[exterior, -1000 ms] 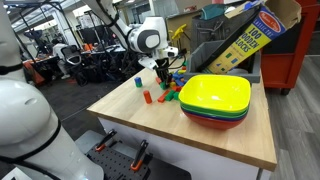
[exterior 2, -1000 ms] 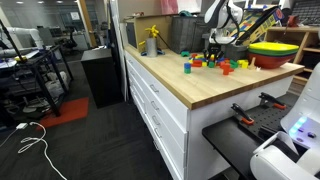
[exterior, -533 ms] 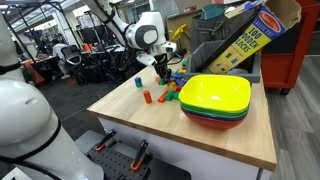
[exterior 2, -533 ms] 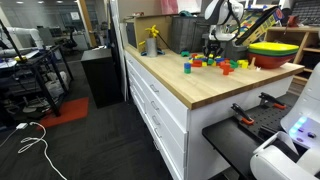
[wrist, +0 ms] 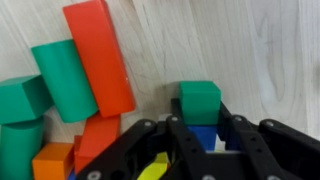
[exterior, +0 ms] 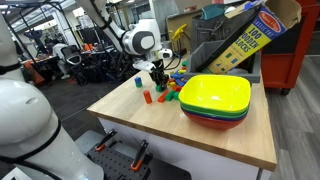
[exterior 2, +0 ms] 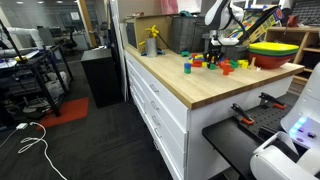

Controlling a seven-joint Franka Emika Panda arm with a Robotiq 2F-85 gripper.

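Claw (wrist: 205, 122) at bottom of wrist view, partly open, green cube between black fingers (wrist: 178, 125). Just behind, touching it, blue block. Beside the fingers, orange block (wrist: 50, 160) and small red block (wrist: 100, 140); farther out, green cylinder (wrist: 65, 80) against long red block (wrist: 100, 55), all lying on wooden tabletop (wrist: 260, 50). In an exterior view, stacked bowls (exterior: 215, 98) near the blocks.
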